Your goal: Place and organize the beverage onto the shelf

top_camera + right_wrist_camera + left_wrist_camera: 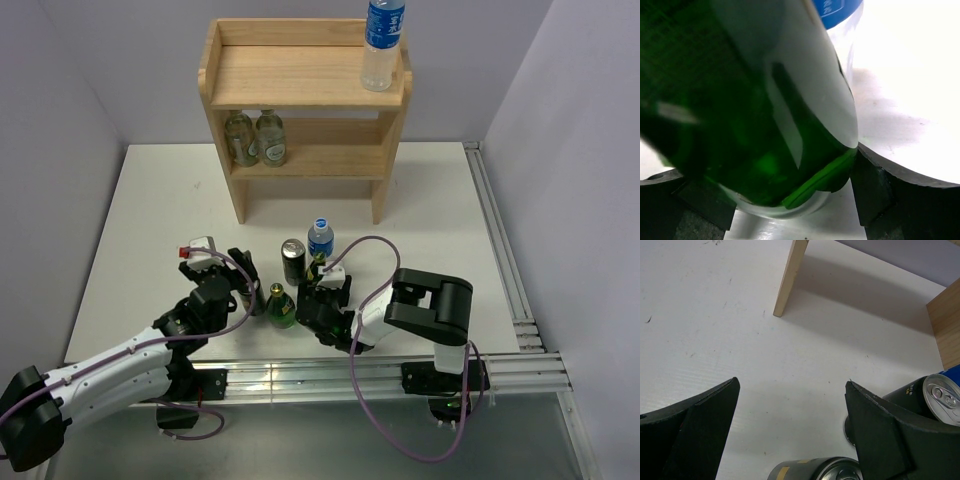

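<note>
The wooden shelf [300,75] stands at the back; one water bottle [384,45] is on its top right and two glass bottles [255,138] are on its lower tier. In front stand a dark can [292,262], a second water bottle [320,240] and a green bottle [281,306]. My right gripper [318,290] is shut on another green bottle [740,100], which is tilted, with the water bottle [837,7] just behind it. My left gripper [791,384] is open and empty over bare table, with one dark can [815,471] just below it and the standing can [935,395] to its right.
The shelf's left leg [790,277] and right side panel [946,325] stand ahead of the left gripper. A metal rail [500,250] runs along the table's right edge and another along the near edge. Walls close in at the back and sides.
</note>
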Controlling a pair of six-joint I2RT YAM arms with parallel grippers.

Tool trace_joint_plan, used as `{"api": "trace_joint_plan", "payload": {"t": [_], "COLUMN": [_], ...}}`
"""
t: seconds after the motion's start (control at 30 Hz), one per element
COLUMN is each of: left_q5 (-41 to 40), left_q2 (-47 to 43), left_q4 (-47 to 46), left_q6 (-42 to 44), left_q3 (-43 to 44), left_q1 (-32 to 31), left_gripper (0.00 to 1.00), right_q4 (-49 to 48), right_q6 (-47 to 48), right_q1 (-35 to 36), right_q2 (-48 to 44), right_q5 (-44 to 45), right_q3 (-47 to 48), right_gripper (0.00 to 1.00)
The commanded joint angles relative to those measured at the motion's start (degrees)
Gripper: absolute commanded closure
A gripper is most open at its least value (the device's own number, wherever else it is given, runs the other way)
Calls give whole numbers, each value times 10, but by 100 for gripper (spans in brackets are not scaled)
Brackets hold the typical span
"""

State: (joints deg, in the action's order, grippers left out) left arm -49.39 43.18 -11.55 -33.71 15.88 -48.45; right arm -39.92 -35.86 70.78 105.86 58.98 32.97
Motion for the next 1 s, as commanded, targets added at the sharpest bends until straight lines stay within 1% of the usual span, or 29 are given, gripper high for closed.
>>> {"api": "trace_joint_plan", "payload": {"t": [0.0, 0.17, 0.37, 0.5, 0.53, 0.6, 0.63, 0.7, 0.73, 0.77, 0.8, 0.83, 0.87, 0.93, 0.97], "left_q5": [2, 3, 3, 3, 3, 3, 3, 3, 2, 2, 2, 1, 0, 0, -1], "left_q2": [5, 5, 4, 1, 1, 1, 1, 1, 1, 1, -1, -3, -4, -6, -7], "left_q4": [-11, -12, -10, -10, -10, -10, -9, -9, -9, -9, -9, -8, -8, -9, -9], "left_q6": [3, 3, 2, 1, 1, 1, 1, 1, 1, 1, 1, 1, 1, 1, 1], "left_q3": [21, 20, 20, 19, 20, 20, 20, 19, 19, 19, 20, 18, 18, 16, 16], "left_q1": [2, 2, 2, 2, 2, 2, 2, 2, 2, 2, 2, 2, 2, 2, 2], "left_gripper": [6, 6, 6, 7, 6, 6, 6, 6, 6, 6, 6, 6, 6, 6, 6], "right_q4": [-27, -40, -60, -65, -65, -65, -61, -46, -42, -21, -6, 13, 53, 110, 184], "right_q6": [3, 27, 63, 68, 66, 62, 61, 50, 46, 39, 18, 5, -4, -48, -64], "right_q1": [-1, 0, -1, -6, -9, -12, -13, -16, -17, -16, -16, -14, -13, 4, 13], "right_q2": [-30, -45, -32, -19, -17, -12, -11, -12, -13, -20, -26, -34, -51, -75, -100], "right_q5": [70, 81, 81, 74, 71, 63, 61, 61, 62, 64, 65, 73, 79, 99, 123], "right_q3": [-3, -4, 12, 18, 18, 17, 18, 19, 18, 19, 19, 20, 22, 35, 43], "right_gripper": [15, 14, 13, 19, 34, 54, 69, 80, 91, 97, 100, 100, 100, 100, 100]}}
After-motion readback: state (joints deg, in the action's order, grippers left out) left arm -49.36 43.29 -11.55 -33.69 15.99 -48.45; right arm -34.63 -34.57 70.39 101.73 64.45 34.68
